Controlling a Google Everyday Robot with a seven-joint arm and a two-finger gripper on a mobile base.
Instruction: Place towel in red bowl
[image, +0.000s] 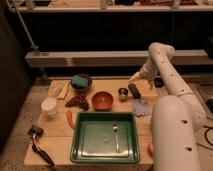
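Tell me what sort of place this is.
Probably a robot test set-up made to look like a kitchen counter: a wooden table with a green tray holding a spoon, a red bowl and a towel. The pincer hangs over the table's far edge.

Green tray (75, 146) looks like glossy smooth plastic, with a metal spoon (116, 135) in it. Behind it the red bowl (102, 100) is shiny. The towel (141, 106) off the tray's back right corner is soft wrinkly cloth. Tabletop (57, 135) is matt wood. Gripper (136, 76), pale and plastic-looking, hangs well behind the tray, fingers spread.
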